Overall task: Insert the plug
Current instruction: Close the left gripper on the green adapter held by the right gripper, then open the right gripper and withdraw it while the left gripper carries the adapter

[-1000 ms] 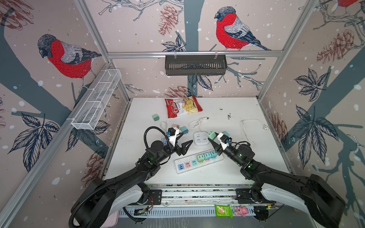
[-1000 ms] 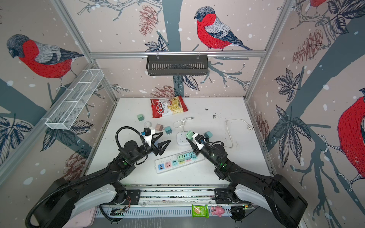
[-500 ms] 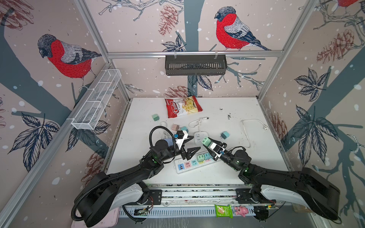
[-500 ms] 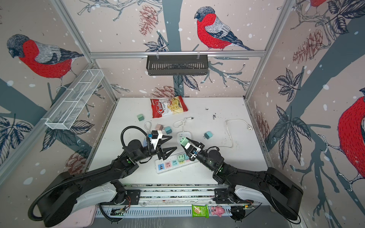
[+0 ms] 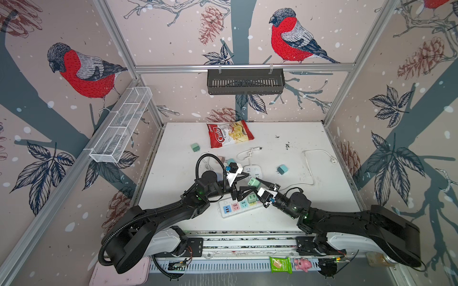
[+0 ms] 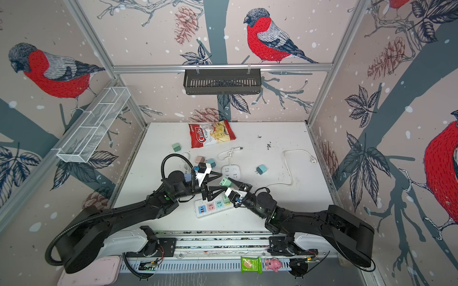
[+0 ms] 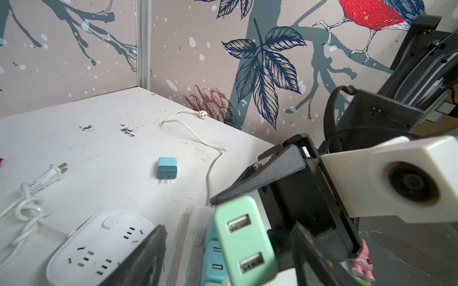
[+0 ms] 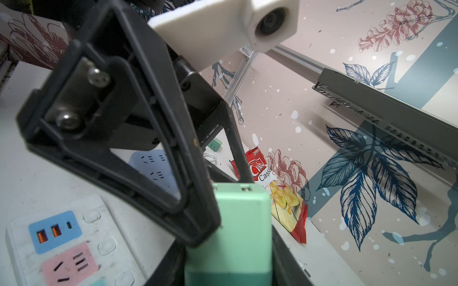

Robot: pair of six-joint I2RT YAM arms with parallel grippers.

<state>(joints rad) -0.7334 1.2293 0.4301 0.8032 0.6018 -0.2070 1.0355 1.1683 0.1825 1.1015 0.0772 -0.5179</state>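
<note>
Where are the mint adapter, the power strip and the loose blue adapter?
mint adapter point(image 7: 244, 241): left wrist view, on its USB-port face.
power strip point(image 5: 226, 209): a top view, on its blue USB panel.
loose blue adapter point(image 5: 282, 170): a top view, on its upper face.

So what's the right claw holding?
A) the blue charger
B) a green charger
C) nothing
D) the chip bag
B: the right gripper is shut on the green charger, which is held up off the table, its two USB ports facing the left wrist camera.
</note>
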